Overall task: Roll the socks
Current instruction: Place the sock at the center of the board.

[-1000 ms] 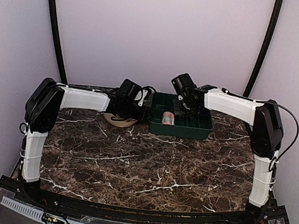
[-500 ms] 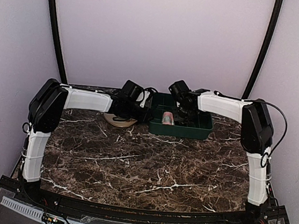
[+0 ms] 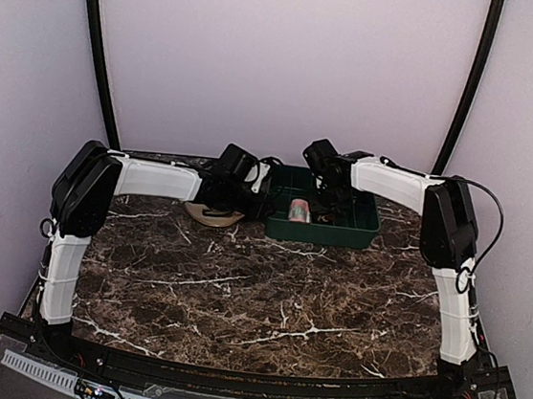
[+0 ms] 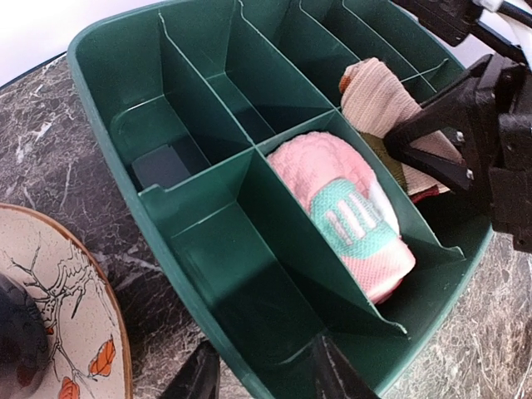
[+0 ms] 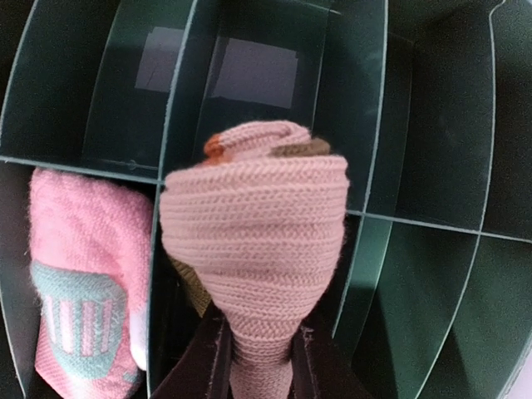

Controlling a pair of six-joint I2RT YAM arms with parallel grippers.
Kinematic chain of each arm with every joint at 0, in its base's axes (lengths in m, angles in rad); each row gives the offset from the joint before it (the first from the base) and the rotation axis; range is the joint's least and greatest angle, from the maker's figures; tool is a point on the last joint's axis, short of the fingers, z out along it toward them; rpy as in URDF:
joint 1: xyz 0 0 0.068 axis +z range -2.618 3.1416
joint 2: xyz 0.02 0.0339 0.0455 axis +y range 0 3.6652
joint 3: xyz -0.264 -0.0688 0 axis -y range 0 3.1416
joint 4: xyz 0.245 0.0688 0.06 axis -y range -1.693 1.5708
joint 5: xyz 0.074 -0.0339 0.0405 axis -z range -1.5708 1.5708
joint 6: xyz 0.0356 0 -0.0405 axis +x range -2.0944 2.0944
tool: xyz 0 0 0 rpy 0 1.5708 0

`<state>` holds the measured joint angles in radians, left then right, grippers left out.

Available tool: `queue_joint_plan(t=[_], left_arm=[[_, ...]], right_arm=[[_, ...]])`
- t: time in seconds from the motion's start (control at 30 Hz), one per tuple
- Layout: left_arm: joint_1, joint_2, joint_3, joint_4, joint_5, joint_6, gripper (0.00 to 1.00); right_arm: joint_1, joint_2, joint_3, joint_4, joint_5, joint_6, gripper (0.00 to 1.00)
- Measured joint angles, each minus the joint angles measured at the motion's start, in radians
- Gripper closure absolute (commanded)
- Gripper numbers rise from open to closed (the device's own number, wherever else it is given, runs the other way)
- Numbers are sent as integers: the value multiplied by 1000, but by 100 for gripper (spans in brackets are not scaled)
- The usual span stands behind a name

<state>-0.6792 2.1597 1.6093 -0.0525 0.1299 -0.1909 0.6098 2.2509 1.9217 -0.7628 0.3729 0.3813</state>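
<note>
Pink sock (image 4: 353, 212) rolled into a fat bundle, wedged in one long compartment of the green tray (image 4: 108, 75), sides pressed against the dividers (image 4: 274, 195) on both flanks. Long axis along the compartment, mint patch facing up, one end close to the tray's outer wall, the other near the middle cross divider.

Cream sock (image 5: 253, 224) rolled as well, over the compartment just beside the pink one, on the side away from the coaster (image 4: 58, 316). Long axis in line with the claw: narrow end pinched, rounded coil pointing away and down into the tray, orange and olive stripes showing at the tip. Lower part sunk behind a divider's top edge in the left wrist view; cannot tell whether touching the tray floor.

Right claw (image 5: 259, 366) clamped on that narrow end, fingers close on either side.

Left claw (image 4: 266, 378) at the tray's wall nearest the coaster, fingers apart, gripping nothing.

Bare green floor showing in the compartments on the coaster side of the pink sock, between thin upright dividers. Coaster just beside the tray, parted from it by a strip of marbled table (image 3: 265, 296). Broad stretch of table from the tray's near wall toward the arm bases.
</note>
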Motion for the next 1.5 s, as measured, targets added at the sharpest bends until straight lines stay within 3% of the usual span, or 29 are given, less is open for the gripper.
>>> queue_joint_plan(t=[1.0,1.03,1.13,1.17,1.5], left_arm=[[-18,0,0,2,-22,5,60],[-18,-1,0,2,-23,5,60],[-18,-2,0,1,-24,8,60],[-19,-2,0,0,-25,8,60],[-23,-10,0,-11,-29,17,59]], right_arm=[[-50,154,200,-199,-194,130,100],[-51,159,206,-204,-195,131,96],[-52,172,222,-211,-198,134,73],[-52,174,223,-211,-198,136,70],[-52,159,223,-206,-193,150,59]])
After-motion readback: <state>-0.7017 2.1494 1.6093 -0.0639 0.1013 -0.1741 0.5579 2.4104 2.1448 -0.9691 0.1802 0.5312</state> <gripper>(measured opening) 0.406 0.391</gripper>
